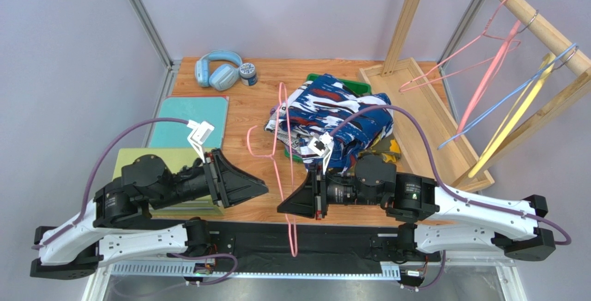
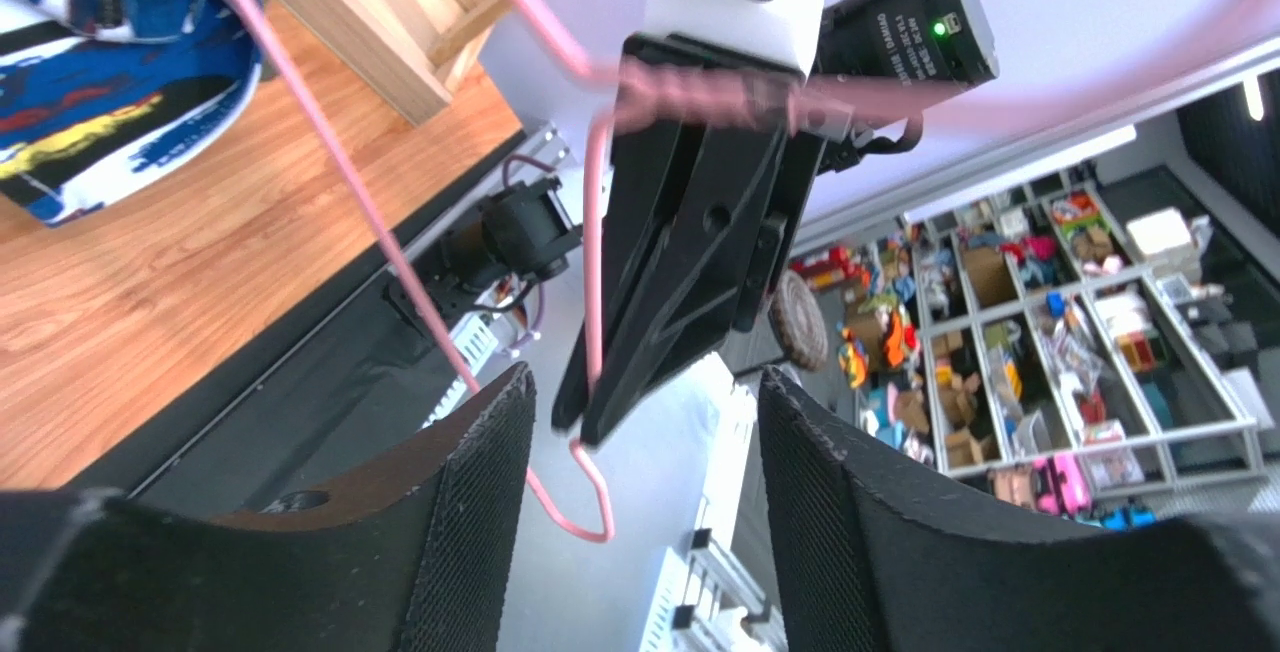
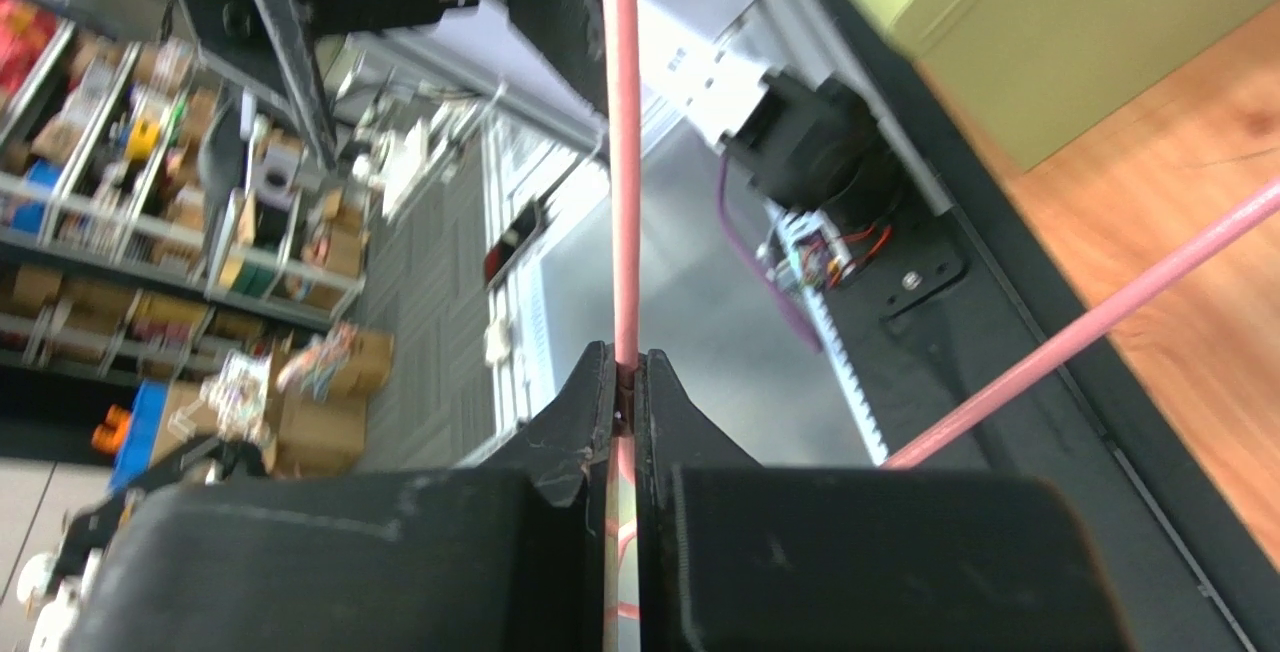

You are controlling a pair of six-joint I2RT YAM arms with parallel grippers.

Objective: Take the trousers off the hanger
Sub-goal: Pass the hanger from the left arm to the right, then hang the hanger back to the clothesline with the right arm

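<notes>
Pinching the thin wire of the pink hanger [image 3: 621,157], the right tool [image 3: 628,375] has its jaws pressed together on it near the front edge of the surface [image 1: 243,103]. The left tool [image 2: 646,397] stands spread just at nine o'clock of it, gripping nothing.

The trousers [image 1: 338,117] lie heaped at about one o'clock from the right tool. The blue-white-red pair is on top and the others are mostly buried beneath it. From the grip the hanger runs towards twelve o'clock along the heap's left side. No cloth is on its bar in these views, but that alone does not show the task is done.

The pairs are light, soft, limp cloth. They will sag and drag rather than lift as one piece, and a fold could snag on the wire. If a pair is caught, the free left tool would best pinch a bunched fold near the waistband and draw it sideways off the bar while the right holds the wire steady.
</notes>
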